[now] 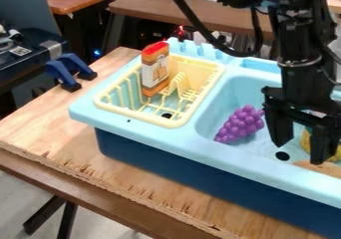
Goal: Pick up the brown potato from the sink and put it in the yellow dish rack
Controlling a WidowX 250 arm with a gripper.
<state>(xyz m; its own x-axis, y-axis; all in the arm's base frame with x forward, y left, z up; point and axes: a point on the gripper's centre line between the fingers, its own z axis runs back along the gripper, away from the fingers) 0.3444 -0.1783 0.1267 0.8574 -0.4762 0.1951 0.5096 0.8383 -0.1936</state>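
Observation:
My black gripper (299,152) hangs over the right part of the light blue toy sink (153,133), its two fingers apart and nothing visible held between them. Left of it, purple toy grapes (240,124) lie at a slant in the basin, a small gap from the near finger. Partly hidden behind the other finger is a yellow object (306,141). A tan, flat-looking thing (321,168) shows below the fingers at the basin's front. An orange and white box (155,69) with a red top stands upright in the yellow dish rack (174,124), in the left compartment.
The sink's raised rim surrounds the basin, with a dark drain hole near the gripper. A wooden tabletop (40,121) extends left and in front. Blue clamps (65,72) grip its left edge. Brown tables (180,11) stand behind.

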